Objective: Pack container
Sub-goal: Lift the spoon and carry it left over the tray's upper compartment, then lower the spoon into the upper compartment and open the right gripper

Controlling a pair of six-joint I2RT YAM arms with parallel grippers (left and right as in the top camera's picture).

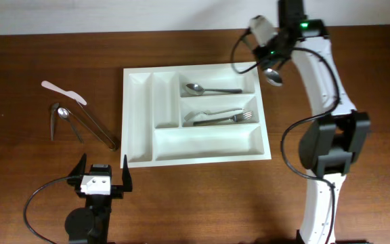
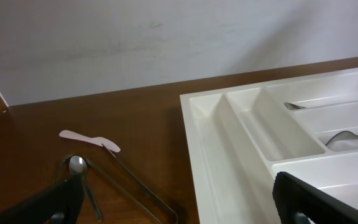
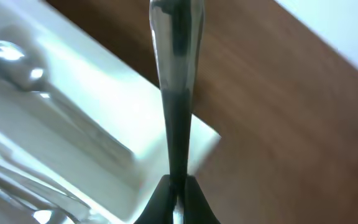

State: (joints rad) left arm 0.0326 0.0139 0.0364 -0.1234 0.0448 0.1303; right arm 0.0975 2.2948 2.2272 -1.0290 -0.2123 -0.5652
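White container (image 1: 138, 122): I see it lying flat mid-table on the dark wood (image 1: 32, 41), between my two arms.
Inside it: one spoon (image 1: 196, 88) in the top long compartment, a fork (image 1: 239, 117) in the middle one.
Right gripper (image 3: 176, 198): clenched on the handle of a second spoon (image 1: 273, 76), whose bowl hangs just beside the container's far right corner.
Left gripper (image 1: 103, 164): jaws spread wide, grasping nothing, near the container's near left corner.
Loose, left of container: plastic knife (image 1: 63, 93), third spoon (image 1: 62, 113), tongs (image 1: 93, 125).
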